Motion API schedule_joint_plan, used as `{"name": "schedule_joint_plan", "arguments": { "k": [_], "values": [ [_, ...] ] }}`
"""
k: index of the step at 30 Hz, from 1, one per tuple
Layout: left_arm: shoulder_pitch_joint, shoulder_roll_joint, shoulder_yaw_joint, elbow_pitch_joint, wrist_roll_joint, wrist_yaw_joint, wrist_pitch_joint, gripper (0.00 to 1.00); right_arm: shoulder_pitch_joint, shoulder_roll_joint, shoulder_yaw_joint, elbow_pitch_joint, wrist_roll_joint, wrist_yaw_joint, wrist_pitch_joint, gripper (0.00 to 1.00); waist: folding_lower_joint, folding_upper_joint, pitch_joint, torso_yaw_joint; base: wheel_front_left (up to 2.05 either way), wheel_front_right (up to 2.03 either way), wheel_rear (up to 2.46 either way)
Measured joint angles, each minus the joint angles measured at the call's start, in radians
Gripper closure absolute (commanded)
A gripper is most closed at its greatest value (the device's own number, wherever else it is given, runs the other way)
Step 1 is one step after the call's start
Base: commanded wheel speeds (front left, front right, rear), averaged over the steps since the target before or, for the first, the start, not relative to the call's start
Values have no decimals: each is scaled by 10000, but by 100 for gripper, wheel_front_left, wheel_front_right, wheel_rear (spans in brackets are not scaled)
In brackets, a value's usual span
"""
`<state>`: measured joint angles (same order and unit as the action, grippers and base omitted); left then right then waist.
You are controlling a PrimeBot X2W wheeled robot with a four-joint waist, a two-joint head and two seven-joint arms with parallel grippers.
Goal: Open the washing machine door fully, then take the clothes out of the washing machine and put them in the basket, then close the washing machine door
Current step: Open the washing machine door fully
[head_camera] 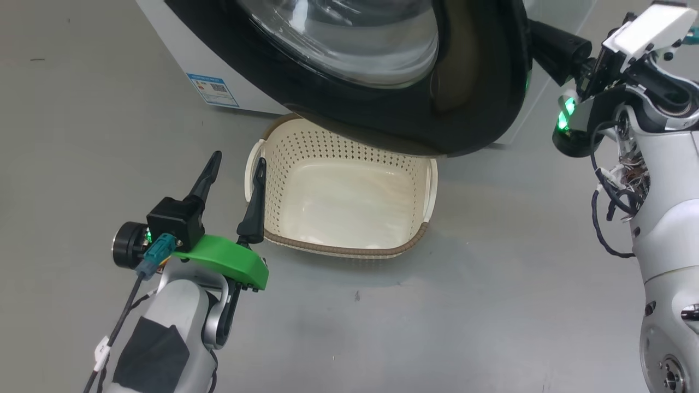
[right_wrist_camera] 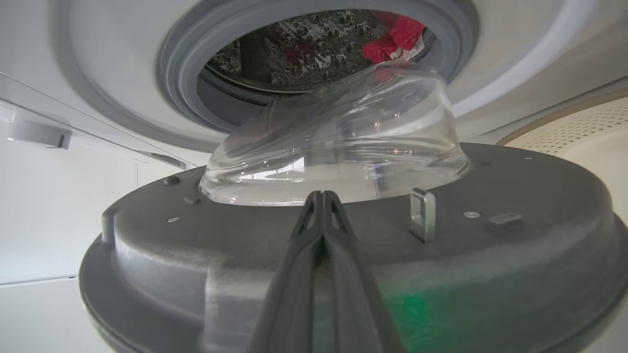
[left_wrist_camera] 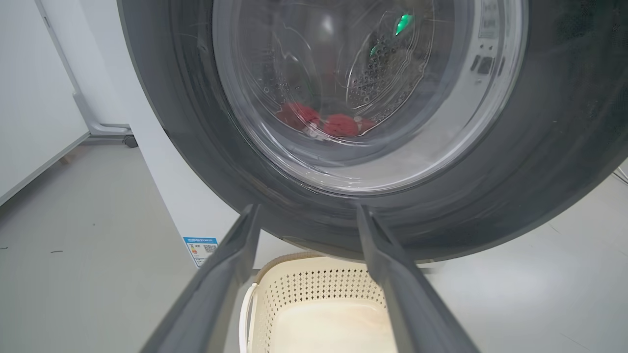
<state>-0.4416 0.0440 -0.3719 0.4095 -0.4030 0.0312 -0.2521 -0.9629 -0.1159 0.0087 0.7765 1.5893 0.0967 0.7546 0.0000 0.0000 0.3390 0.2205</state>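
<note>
the left gripper [head_camera: 238, 159] is pointing toward 12 o'clock, fingers spread wide and holding nothing, just beside the basket [head_camera: 338, 250] rim. the right gripper [right_wrist_camera: 321, 196], pinched shut on nothing, is aiming at the inner face of the washing machine door [head_camera: 475, 82], which is overhanging the basket's far edge. the clothes [right_wrist_camera: 397, 37] are lying inside the washing machine [head_camera: 180, 49].

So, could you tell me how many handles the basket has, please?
2: left handle and right handle, on opposite sides of the basket; none looks hidden.
</note>
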Motion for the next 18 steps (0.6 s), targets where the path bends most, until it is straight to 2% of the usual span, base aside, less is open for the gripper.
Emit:
{"name": "schedule_joint_plan", "arguments": {
  "k": [7,18],
  "values": [
    [222,-8,-180,286,0,-92,0,0,639,171,203,6,84,151,332,100,0,0,-462,29,0,0,0],
    [571,-8,-217,604,-2,-96,0,0,1610,376,571,-144,336,167,803,100,0,0,-1135,175,0,0,0]
  ]
}}
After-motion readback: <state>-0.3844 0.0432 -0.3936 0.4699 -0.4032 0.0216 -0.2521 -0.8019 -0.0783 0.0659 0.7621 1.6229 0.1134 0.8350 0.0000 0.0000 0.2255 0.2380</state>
